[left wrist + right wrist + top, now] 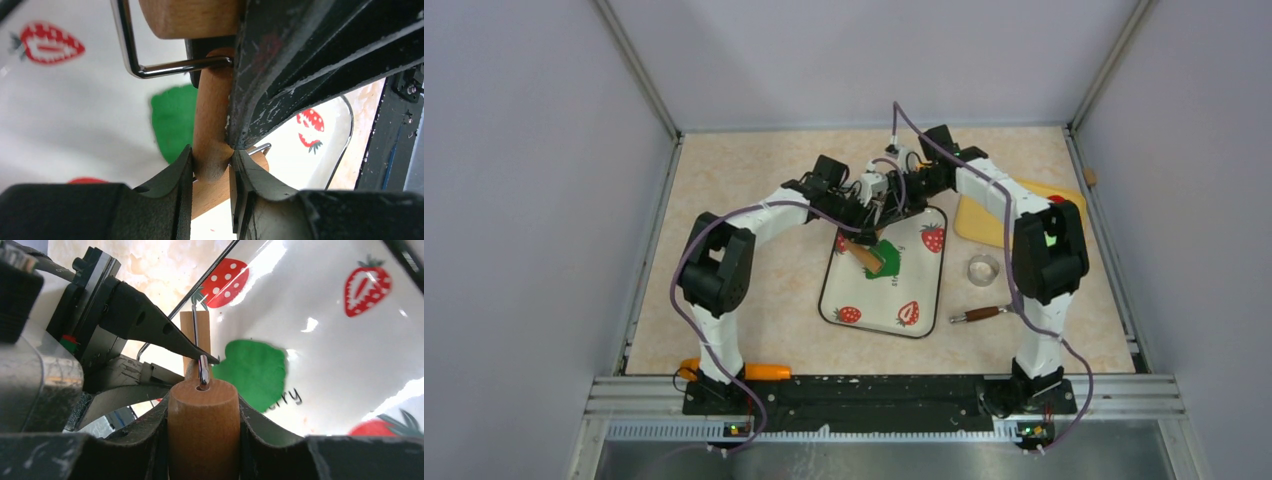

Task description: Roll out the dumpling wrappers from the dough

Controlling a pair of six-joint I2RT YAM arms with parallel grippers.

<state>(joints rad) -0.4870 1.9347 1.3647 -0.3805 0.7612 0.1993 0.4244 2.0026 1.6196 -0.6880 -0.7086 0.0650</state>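
**Fingers.** Your left fingers (212, 161) are clamped on the narrow waist of the pastry roller's wooden handle (212, 110), one finger pressed against each side. Your right fingers (202, 415) are clamped on the roller's wooden barrel (202, 440); the steel wire frame (202, 370) enters the barrel's end face. In the top view you see both sets of fingers meeting over the far edge of the tray (874, 300). In the right wrist view, a tip of the left fingers lies against or just beside the wire, beyond the barrel.

**Task thing.** The dough (889, 262) is a dark green flattened sheet with an irregular outline. It lies on the tray, in the far half near the middle. From above, a wooden end of the roller lies over the dough's left edge.

**Surface.** The tray is white with a dark rim and printed red strawberries, and it sits mid-worktop (754, 200) on a mottled beige top. On the worktop right of the tray stands a clear round cutter (984, 268). Nearer to you lies a small tool with a wooden handle (977, 314). A yellow board (984, 225) lies toward the far right corner, partly under your right arm. An orange object (764, 371) rests at the near edge by the left arm's base.

**Room.** Pale lilac-grey walls enclose three sides, with metal rails in the corners.
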